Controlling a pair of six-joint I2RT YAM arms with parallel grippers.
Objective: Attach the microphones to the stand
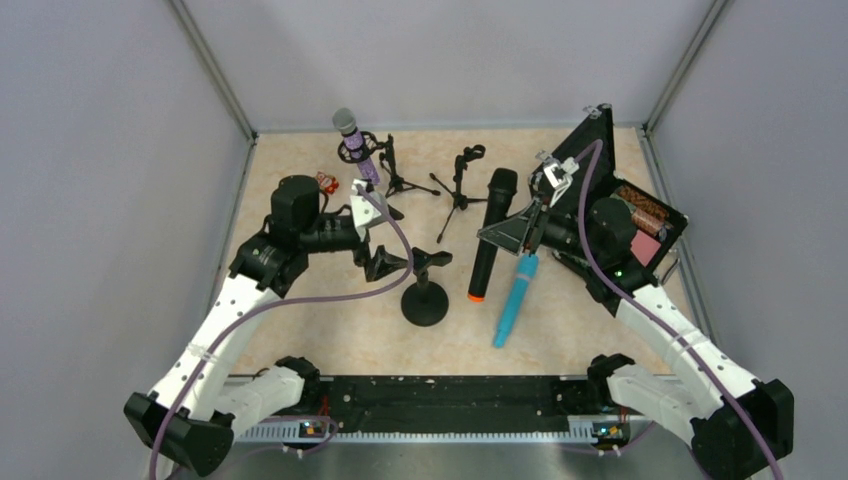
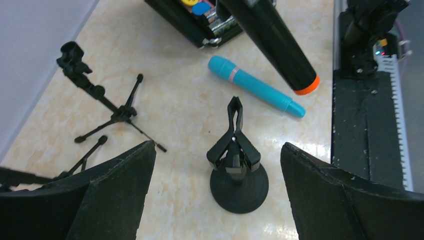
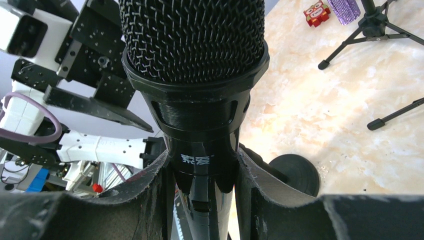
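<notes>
Counter (image 1: 560, 335) carries the round-base stand (image 1: 425, 302). Right of it my right jaws clench the black microphone (image 1: 490, 240), mesh head high, orange end low; the turquoise microphone (image 1: 512, 300) lies farther right; the glittery purple microphone (image 1: 367, 170) stands behind. My left jaws gape, left of it.

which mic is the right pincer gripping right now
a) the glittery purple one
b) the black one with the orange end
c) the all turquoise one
b: in the right wrist view the right pincer is closed around the black microphone just below its mesh head, while the turquoise microphone lies on the table.
</notes>
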